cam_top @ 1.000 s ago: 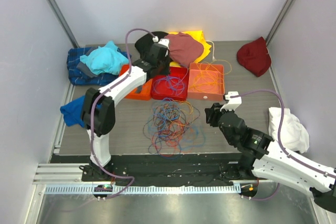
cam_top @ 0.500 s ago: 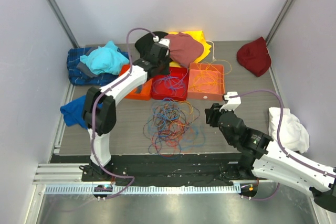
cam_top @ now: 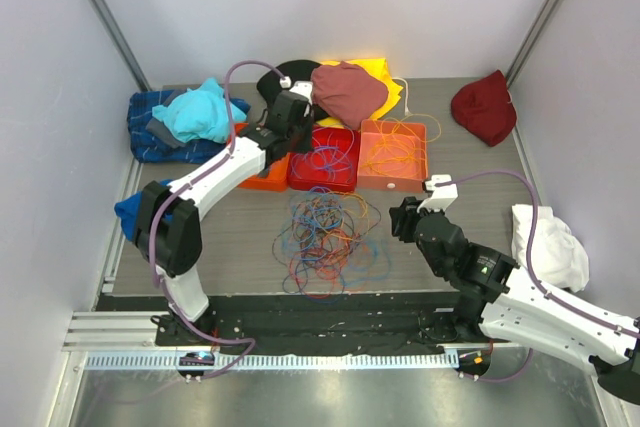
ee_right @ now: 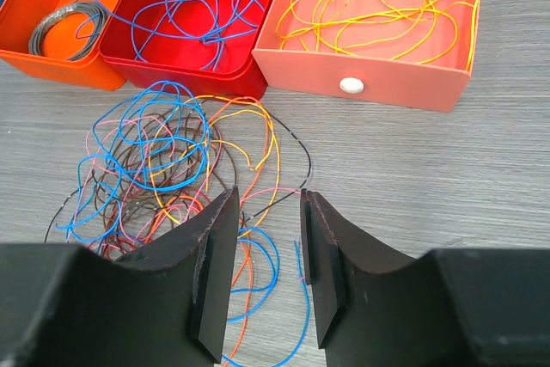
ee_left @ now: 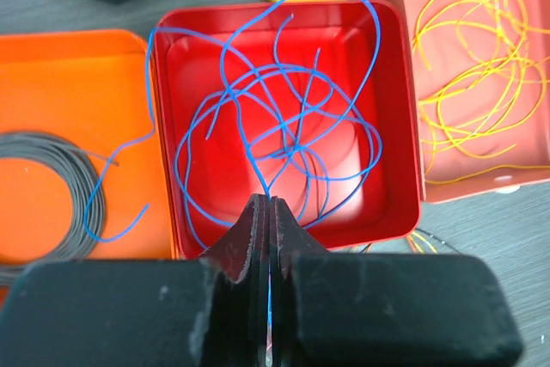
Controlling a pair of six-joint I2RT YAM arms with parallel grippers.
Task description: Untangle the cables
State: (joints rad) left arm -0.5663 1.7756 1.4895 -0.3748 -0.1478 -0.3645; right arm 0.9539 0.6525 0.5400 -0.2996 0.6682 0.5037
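Left arm stretched far forward, left gripper [ee_left: 268,205] over the red tray [ee_left: 407,126], jaws pinched tight on a blue cable [ee_left: 296,156] that loops inside that tray. Right arm low and bent, right gripper [ee_right: 266,202] partly spread, holding nothing, above the right edge of the cable tangle [cam_top: 325,237] on the table [cam_top: 240,227].

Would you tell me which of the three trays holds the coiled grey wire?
The bright orange tray at the left end; the red middle tray holds blue wires, the salmon right one yellow wires.
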